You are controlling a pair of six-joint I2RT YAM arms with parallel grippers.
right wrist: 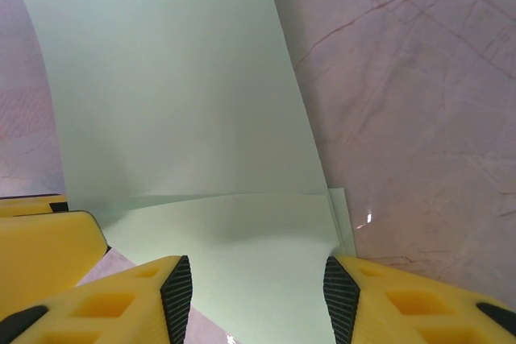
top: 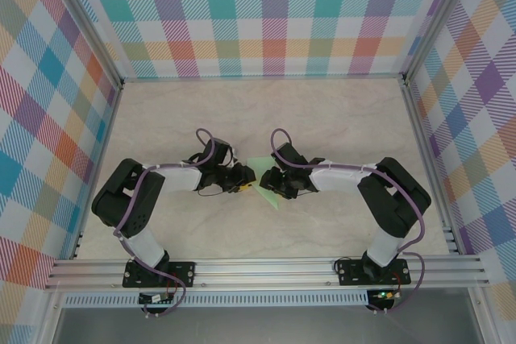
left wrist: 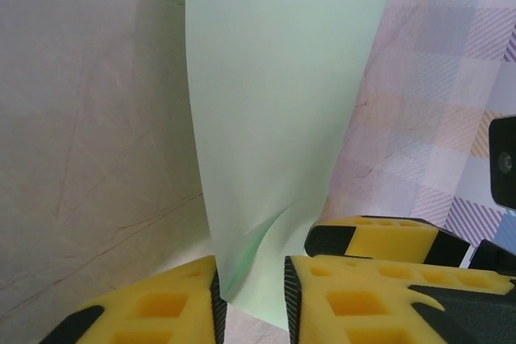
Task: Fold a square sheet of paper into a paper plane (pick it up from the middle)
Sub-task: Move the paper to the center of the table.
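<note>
Presently listed: square sheet of paper (right wrist: 177, 94), pale mint green, one item.
Location: mid-tabletop (top: 266, 110), between the two tools. One part appears to lie flat and another curves upward from a soft bend.
Handling: judged very light, limp, easily creased or torn. The face looks smooth, so a firm pinch near the middle or along the bend should suit best, corners left free.
Left tool (left wrist: 251, 296): fingers narrowly apart, the sheet's lower edge bowed in the gap, not visibly clamped.
Right tool (right wrist: 258, 288): fingers spread wider, the flat part of the sheet between them, no pinch seen.
</note>
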